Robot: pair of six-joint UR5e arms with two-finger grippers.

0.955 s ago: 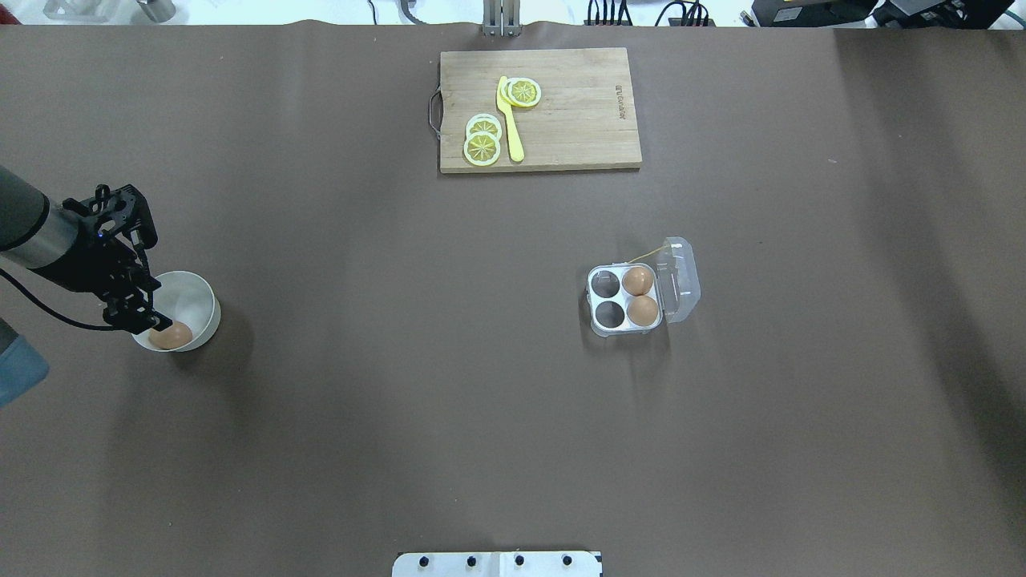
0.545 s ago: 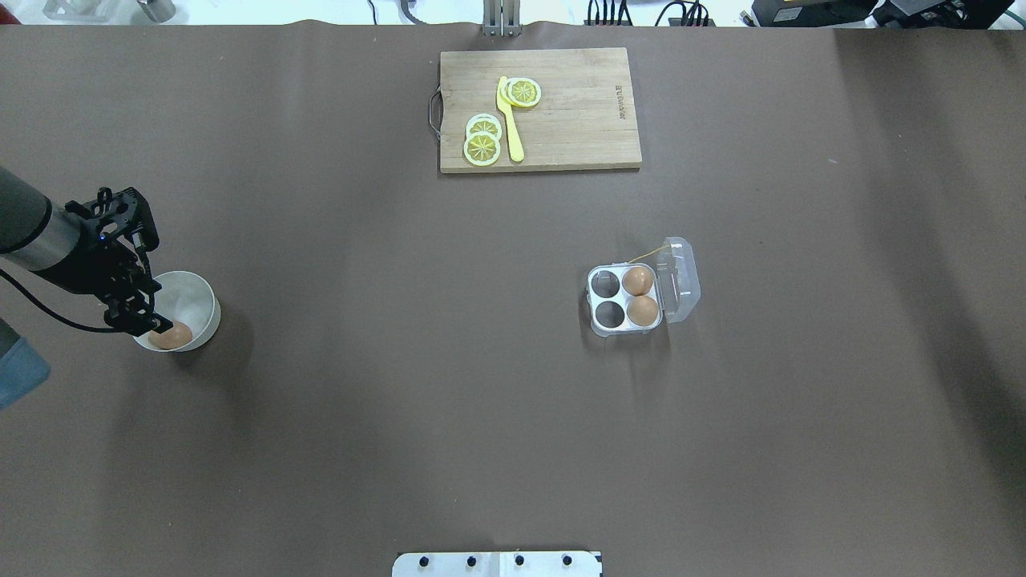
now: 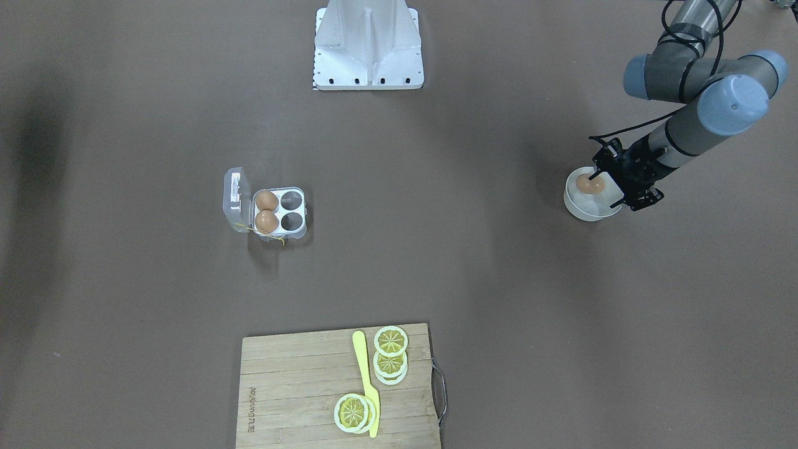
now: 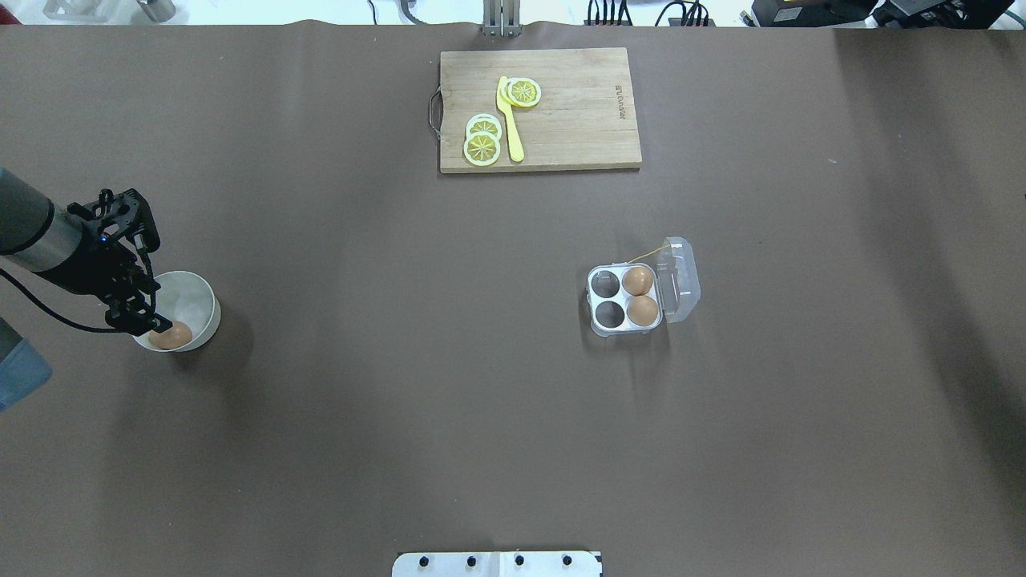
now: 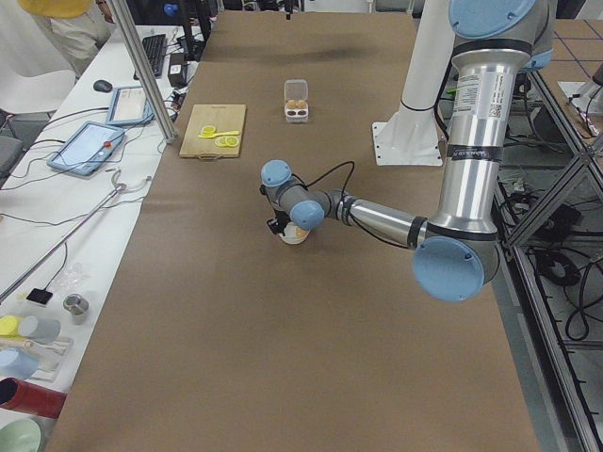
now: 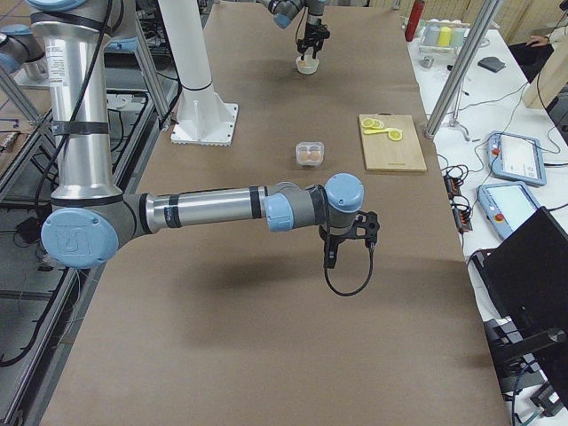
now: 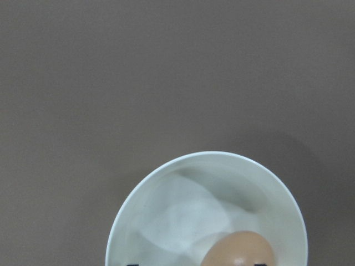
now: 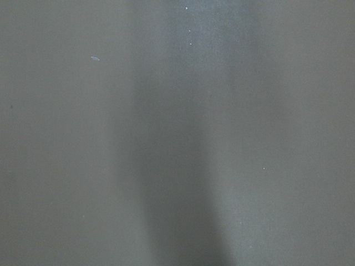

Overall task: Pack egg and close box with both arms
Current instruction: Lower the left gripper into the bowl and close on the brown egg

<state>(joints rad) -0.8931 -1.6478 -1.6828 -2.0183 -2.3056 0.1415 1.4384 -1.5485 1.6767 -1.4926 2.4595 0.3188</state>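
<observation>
The egg (image 4: 171, 336) lies in a round white bowl (image 4: 210, 308) at the table's left side, against its near wall. My left gripper (image 4: 156, 327) reaches down into the bowl with its fingers apart, one over the egg; in the left wrist view the egg (image 7: 238, 250) sits at the bottom edge. The box (image 4: 624, 299) stands open right of centre, lid (image 4: 681, 280) folded back, with two brown eggs (image 4: 639, 280) in its right cups and two cups empty. My right gripper (image 6: 330, 259) hangs over bare table, seen only from the side; it is open.
A wooden cutting board (image 4: 577, 112) with lemon slices and a yellow knife lies at the far middle. The white stand (image 4: 497, 563) is at the near edge. Brown table surface lies between the bowl and the box.
My left arm has shifted slightly at the bowl. The egg and bowl have not moved. The box is unchanged.
</observation>
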